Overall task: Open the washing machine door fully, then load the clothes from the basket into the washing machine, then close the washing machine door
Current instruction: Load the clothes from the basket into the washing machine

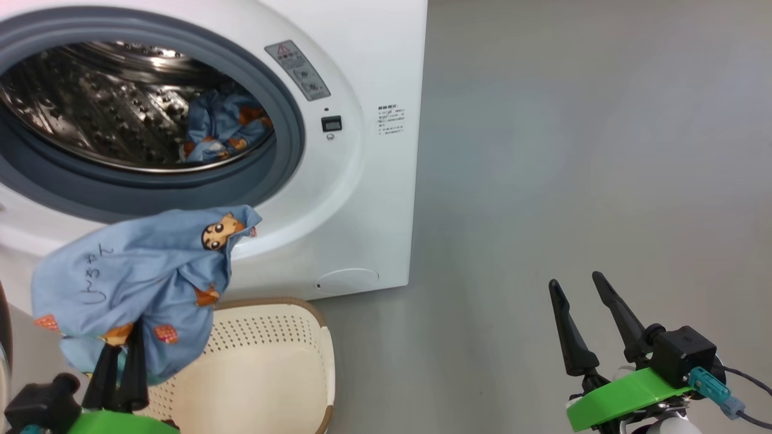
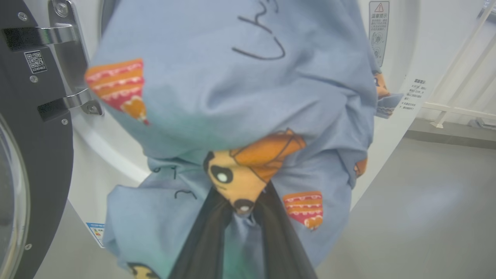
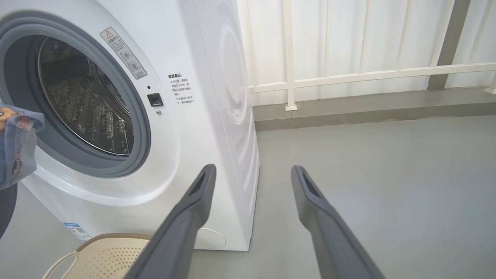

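Garment (image 1: 139,271) of light blue bear-print fabric, pinched in left gripper (image 1: 120,348) above cream perforated plastic basket (image 1: 271,343).
Right gripper (image 1: 574,280) — fingers spread, empty.

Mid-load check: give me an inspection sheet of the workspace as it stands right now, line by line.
Surface: smooth grey floor, no spills seen.
Job's things: big white front-loading washing machine, its round black-framed glass door swung open; one light blue bear-print garment lies in the steel drum; a second blue printed garment is held up in front of the machine; cream perforated basket, visible bottom bare.
Clutter: nothing seen.
Grippers: left gripper shut on the blue printed garment; right gripper open, holding nothing.
Cables: dark cable at the right wrist, away from the fingers.
Surroundings: white railing beyond the machine.
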